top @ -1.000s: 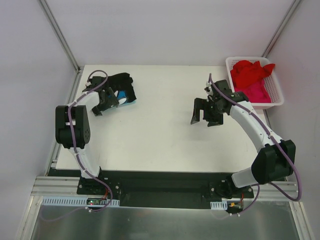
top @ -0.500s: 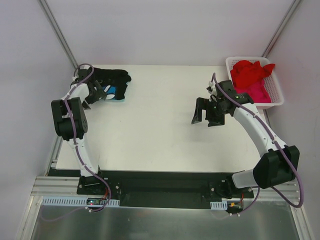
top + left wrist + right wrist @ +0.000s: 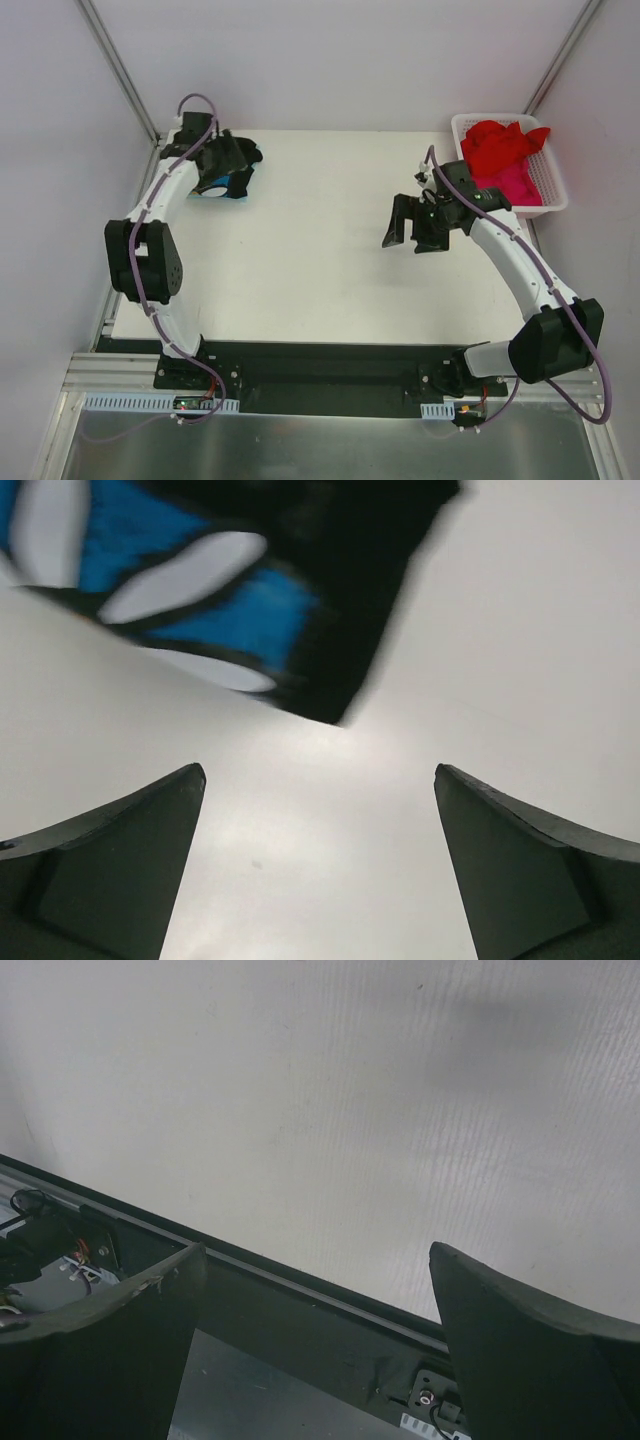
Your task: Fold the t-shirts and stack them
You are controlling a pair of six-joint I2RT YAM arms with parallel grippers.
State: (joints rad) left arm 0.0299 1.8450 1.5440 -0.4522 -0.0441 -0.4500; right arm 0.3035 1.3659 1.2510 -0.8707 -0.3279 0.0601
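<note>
A folded black t-shirt (image 3: 240, 176) with a blue and white print lies at the table's back left corner. My left gripper (image 3: 236, 160) hovers over it, open. In the left wrist view the black t-shirt (image 3: 330, 600) has its corner at the top. Only bare table lies between the open fingers (image 3: 120, 860) of the left gripper (image 3: 320, 780). A red t-shirt (image 3: 498, 143) and a pink t-shirt (image 3: 517, 185) are heaped in the basket. My right gripper (image 3: 409, 226) hangs open and empty over the table's right half. The right gripper (image 3: 315, 1255) looks back towards the near edge.
The white slotted basket (image 3: 535, 209) stands at the back right corner. A black rail (image 3: 300, 1310) runs along the table's front edge. Frame posts rise at both back corners, and the left post (image 3: 120, 65) is close behind the left wrist.
My left arm has swung from the shirt's left side round to the back and now reaches over it. The shirt has shifted slightly left. The right arm has barely moved.
</note>
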